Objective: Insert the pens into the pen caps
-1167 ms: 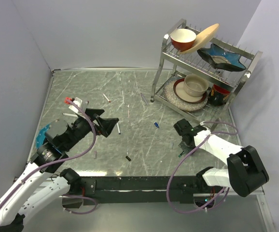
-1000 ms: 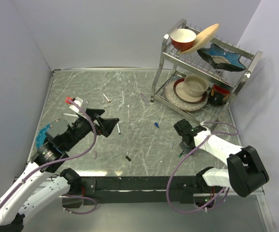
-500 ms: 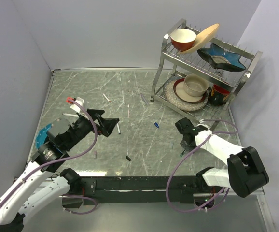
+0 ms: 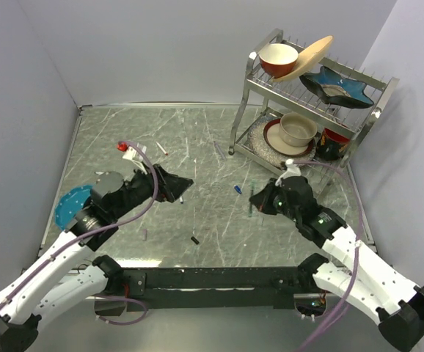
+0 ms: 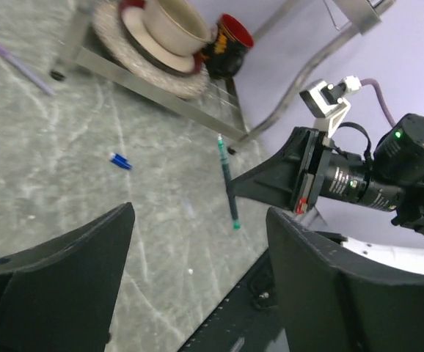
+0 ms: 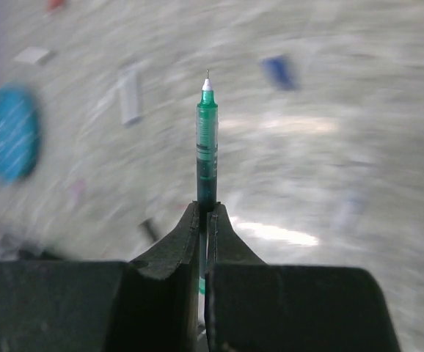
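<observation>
Right gripper (image 6: 206, 214), black, two-finger: jaws pinched narrow on the lower barrel of a slim teal-green pen (image 5: 225, 167), translucent plastic with a white collar and a fine metal nib projecting past the fingertips; whether the pen touches the table cannot be told. Left gripper (image 4: 184, 183), same pattern: broad matte-black fingers (image 5: 65, 257) spread wide, holding nothing, pointed toward 3 o'clock at the right gripper with the blue cap on the surface between them. Table (image 4: 124, 132): grey-green marbled top with pale veins, glossy. Blue cap (image 4: 238, 188), short tube, lying flat near the held pen at its 10 o'clock. Black cap (image 4: 195, 239), short tube, at the pen's 8 o'clock, well apart. White pen (image 4: 181, 196), lying just beside the left gripper at its 6 o'clock. Red-tipped white pen (image 4: 162, 149), at 11 o'clock of the left gripper. Pale lilac pen (image 4: 217, 149), lying by the foot of the dish rack (image 4: 243, 110). Rack: two-tier chromed wire, at 1 o'clock of the right gripper, carrying a cream bowl (image 4: 298, 128) on stacked plates, a red bowl (image 4: 279, 59), a wooden dish (image 4: 311, 55) and a blue star-shaped dish (image 4: 337, 84).
</observation>
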Available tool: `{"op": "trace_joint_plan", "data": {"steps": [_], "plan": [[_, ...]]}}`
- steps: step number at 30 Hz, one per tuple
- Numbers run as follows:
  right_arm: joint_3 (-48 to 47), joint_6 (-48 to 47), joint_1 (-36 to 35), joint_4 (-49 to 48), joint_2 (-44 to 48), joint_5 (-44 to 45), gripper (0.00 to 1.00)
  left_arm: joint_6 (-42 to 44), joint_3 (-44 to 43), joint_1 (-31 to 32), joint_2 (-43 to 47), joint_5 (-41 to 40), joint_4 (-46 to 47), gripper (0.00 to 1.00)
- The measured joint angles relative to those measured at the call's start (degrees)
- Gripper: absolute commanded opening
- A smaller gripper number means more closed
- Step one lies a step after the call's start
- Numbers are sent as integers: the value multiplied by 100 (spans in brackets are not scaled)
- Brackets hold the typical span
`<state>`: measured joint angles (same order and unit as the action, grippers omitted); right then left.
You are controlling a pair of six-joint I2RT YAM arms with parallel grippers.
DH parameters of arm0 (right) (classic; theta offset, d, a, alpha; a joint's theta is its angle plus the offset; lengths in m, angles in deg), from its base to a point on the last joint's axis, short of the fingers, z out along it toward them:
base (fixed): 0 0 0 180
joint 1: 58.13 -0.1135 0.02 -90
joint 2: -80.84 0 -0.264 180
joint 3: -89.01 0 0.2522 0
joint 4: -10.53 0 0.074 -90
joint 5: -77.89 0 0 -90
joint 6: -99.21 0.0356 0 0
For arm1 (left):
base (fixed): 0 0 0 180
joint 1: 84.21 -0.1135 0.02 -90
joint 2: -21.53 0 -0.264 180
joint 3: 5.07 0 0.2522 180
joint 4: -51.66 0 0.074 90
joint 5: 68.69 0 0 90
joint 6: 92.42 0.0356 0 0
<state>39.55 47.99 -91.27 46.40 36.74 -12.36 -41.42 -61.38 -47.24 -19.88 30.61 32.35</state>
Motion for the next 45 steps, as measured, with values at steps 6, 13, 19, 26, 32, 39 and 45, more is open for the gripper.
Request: {"op": "trace_joint_plan", "data": {"steps": [6,13,19,26,32,39,45], "plan": [[2,-57,-1036,-903,140,-654,0,-678,164,44,-632,389,708,66],[0,-55,-1578,-1480,63,-804,0,-968,184,431,-1025,588,1093,64],[0,-52,-1768,-1729,-140,-793,0,-1032,186,859,-1303,542,1349,59],[0,-55,-1904,-1893,-166,-763,0,-1043,192,1222,-1683,365,1473,40],[0,-74,-1939,-1906,-153,-745,29,-1128,188,1342,-1856,264,1488,1],[7,-94,-1950,-1943,-79,-1040,52,-1128,186,1375,-1792,284,1628,1],[173,9,-1950,-2015,286,-1333,46,-1115,186,1375,-1460,289,1718,1]]}}
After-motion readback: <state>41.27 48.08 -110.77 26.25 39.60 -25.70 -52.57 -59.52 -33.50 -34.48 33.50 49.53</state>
